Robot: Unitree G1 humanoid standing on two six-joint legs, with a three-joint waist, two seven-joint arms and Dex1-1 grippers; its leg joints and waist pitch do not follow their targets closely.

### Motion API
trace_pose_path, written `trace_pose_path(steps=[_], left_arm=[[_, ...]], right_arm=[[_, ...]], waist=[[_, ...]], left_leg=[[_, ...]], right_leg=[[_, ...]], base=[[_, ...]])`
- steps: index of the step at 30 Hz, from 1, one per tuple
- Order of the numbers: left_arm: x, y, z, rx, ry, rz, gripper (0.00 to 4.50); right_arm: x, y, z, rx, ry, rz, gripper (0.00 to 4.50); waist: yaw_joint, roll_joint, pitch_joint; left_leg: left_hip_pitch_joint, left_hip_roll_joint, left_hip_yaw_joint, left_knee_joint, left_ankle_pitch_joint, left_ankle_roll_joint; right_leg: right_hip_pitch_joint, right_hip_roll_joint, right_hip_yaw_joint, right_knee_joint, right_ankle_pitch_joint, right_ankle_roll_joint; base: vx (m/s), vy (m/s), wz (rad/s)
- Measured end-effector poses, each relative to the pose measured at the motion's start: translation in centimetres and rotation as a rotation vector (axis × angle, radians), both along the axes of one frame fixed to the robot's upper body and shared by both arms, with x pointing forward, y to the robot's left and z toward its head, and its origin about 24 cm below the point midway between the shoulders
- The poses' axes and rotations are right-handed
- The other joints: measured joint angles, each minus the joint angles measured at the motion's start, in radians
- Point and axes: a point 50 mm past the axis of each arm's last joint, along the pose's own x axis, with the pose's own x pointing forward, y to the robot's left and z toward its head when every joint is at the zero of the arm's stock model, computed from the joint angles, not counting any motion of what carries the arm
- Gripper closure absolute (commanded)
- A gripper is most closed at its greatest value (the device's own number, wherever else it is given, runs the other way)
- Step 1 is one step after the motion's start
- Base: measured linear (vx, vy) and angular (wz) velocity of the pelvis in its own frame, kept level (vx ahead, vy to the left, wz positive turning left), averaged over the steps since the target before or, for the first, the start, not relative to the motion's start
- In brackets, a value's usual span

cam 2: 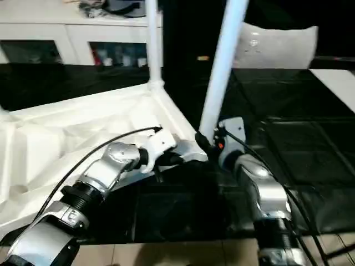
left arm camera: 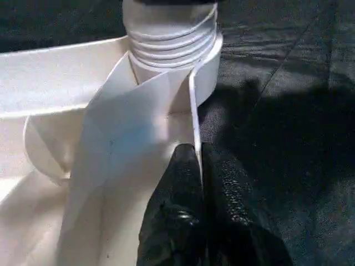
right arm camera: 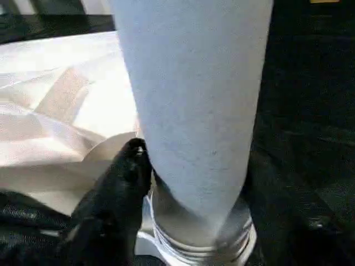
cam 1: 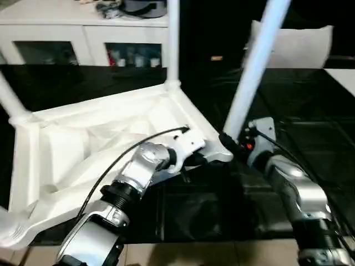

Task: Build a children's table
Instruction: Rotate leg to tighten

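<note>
**Silver forearms, black fingers**

Two brushed-silver forearms, rounded and jointed. On the left arm (cam 1: 136, 174): black ribbed collar at mid-length, bulbous silver wrist joint, white angular housing ahead of it, thin black cable arcing along the top to that housing. On the right arm (cam 1: 294, 191): silver casing with bright highlights, black ringed cuff near the base, grey wrist block bearing a small red mark, black cables looping alongside. Left gripper (left arm camera: 201, 158) and right gripper (right arm camera: 191, 166): matte black fingers (left arm camera: 177, 221) with a faintly pebbled, rubbery surface.
</note>
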Motion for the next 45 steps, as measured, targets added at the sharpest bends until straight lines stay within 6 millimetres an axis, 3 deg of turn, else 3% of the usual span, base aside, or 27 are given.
trace_pose_path(steps=[10, 18, 27, 34, 40, 45], left_arm=[[-1.1, 3.6, 0.5, 0.021, -0.021, -0.252, 4.50], [-2.1, 5.2, 0.5, 0.056, 0.015, -0.444, 4.50], [-2.4, 5.1, 0.6, 0.092, -0.007, -0.543, 4.50], [-2.5, 4.8, 0.6, 0.092, 0.001, -0.580, 4.50], [-2.6, 4.8, 0.6, 0.085, 0.007, -0.588, 4.50], [-2.4, 4.8, 0.6, 0.061, 0.059, -0.534, 4.50]], right_arm=[[-2.6, -2.5, 1.2, -0.056, -0.014, 0.373, 0.59], [-4.6, -4.0, 1.8, -0.108, 0.022, 0.649, 0.59], [-4.9, -2.9, 1.9, -0.067, 0.081, 0.835, 1.39], [-5.0, -3.1, 1.9, -0.051, 0.104, 0.853, 1.93], [-5.1, -3.1, 1.8, -0.034, 0.116, 0.855, 2.45], [-5.4, -2.9, 1.6, 0.007, 0.130, 0.796, 2.54]], waist=[[0.054, 0.006, -0.001], [0.076, 0.005, -0.001], [0.091, 0.005, -0.001], [0.105, 0.005, -0.001], [0.107, 0.005, -0.001], [0.107, 0.005, -0.002]], left_leg=[[-0.015, 0.000, 0.001, -0.002, 0.003, 0.006], [-0.014, 0.000, 0.002, -0.001, 0.004, 0.005], [-0.015, 0.001, 0.002, 0.002, 0.004, 0.005], [-0.015, 0.001, 0.002, 0.003, 0.004, 0.005], [-0.015, 0.001, 0.002, 0.004, 0.004, 0.005], [-0.014, 0.001, 0.002, 0.004, 0.004, 0.005]], right_leg=[[-0.012, 0.000, 0.001, 0.003, 0.001, -0.007], [-0.011, 0.000, 0.002, 0.005, -0.002, -0.002], [-0.011, 0.000, 0.003, 0.006, -0.001, -0.002], [-0.011, 0.000, 0.003, 0.008, -0.002, -0.001], [-0.011, 0.000, 0.003, 0.009, -0.002, -0.001], [-0.011, 0.000, 0.004, 0.010, -0.002, -0.001]], base=[[0.000, 0.000, 0.00], [0.000, 0.000, 0.00], [0.000, 0.000, 0.00], [0.000, 0.000, 0.00], [0.000, 0.000, 0.00], [0.000, 0.000, 0.00]])
